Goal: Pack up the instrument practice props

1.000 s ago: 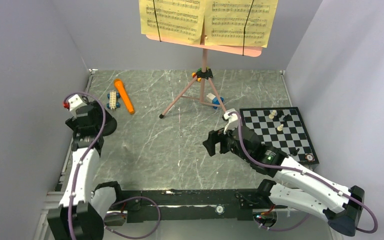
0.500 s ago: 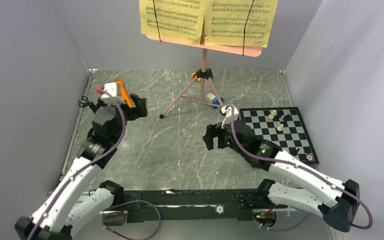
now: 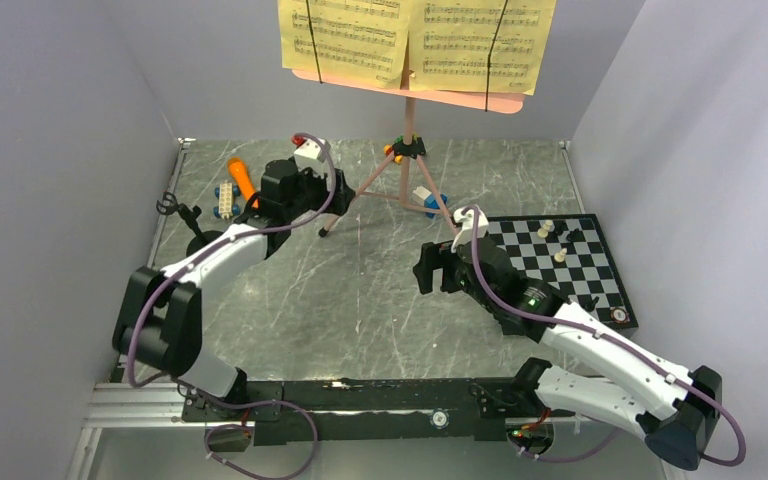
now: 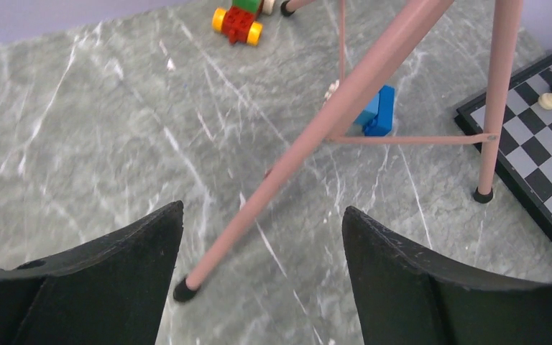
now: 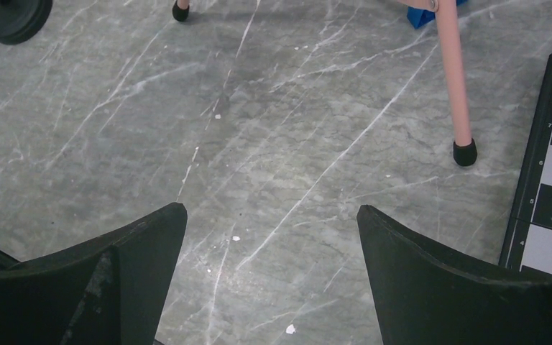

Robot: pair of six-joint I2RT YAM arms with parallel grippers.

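The pink music stand (image 3: 407,110) stands at the back on tripod legs and holds yellow sheet-music pages (image 3: 415,40). My left gripper (image 3: 338,195) is open beside the front-left leg. In the left wrist view that leg (image 4: 295,151) runs down between the open fingers of my left gripper (image 4: 262,208), untouched. The orange microphone (image 3: 242,178) lies at the back left. The black mic stand (image 3: 172,207) is by the left wall; its round base (image 5: 11,18) shows in the right wrist view. My right gripper (image 3: 425,270), also in its wrist view (image 5: 272,208), is open and empty over bare floor.
A chessboard (image 3: 560,265) with pieces lies at the right, its edge near a stand foot (image 5: 464,153). Blue-and-white blocks sit by the microphone (image 3: 225,198) and under the tripod (image 4: 377,111). A small red, yellow and green toy (image 4: 241,21) is behind. Walls close three sides.
My left arm has swung from the left wall, past the microphone, to the stand's front-left leg. My right gripper has shifted slightly and stays open.
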